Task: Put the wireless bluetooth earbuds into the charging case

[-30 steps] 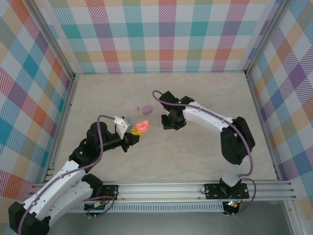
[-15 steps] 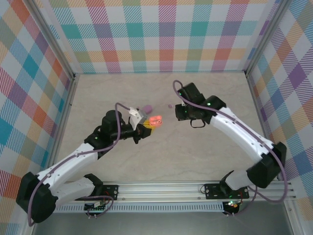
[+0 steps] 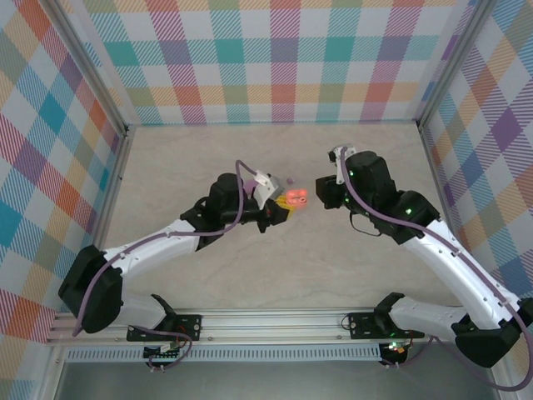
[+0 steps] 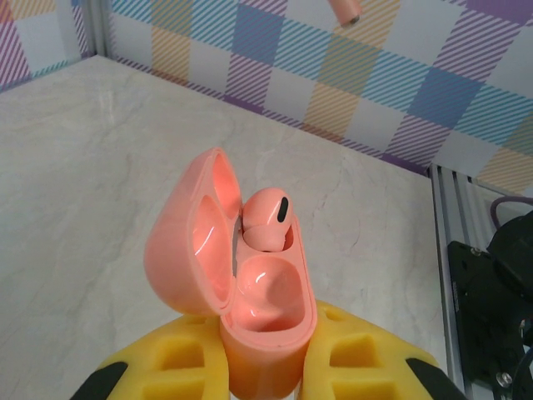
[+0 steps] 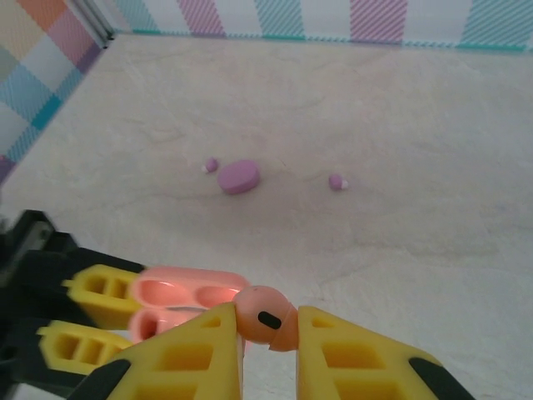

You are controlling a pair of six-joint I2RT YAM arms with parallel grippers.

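Note:
My left gripper (image 4: 266, 323) is shut on the lower body of a salmon charging case (image 4: 262, 308), lid hinged open to the left. One salmon earbud (image 4: 267, 219) sits in its far slot; the near slot (image 4: 265, 287) holds nothing. My right gripper (image 5: 266, 321) is shut on a second salmon earbud (image 5: 265, 317), held just beside the open case (image 5: 187, 290). From above, the case (image 3: 296, 198) hangs over the table's middle, between the left gripper (image 3: 283, 208) and the right gripper (image 3: 320, 190). Two purple earbuds (image 5: 211, 166) (image 5: 336, 181) lie on the table.
A small purple case (image 5: 239, 176) lies shut on the table between the two purple earbuds, beyond the grippers. Checked walls (image 3: 283, 58) enclose the marble-look table (image 3: 375, 158) on three sides. The aluminium rail (image 3: 275, 321) with both arm bases runs along the near edge.
The left gripper has carried the salmon case to the right and slightly farther up the table. The right gripper has also shifted right with its earbud and stays close to the case.

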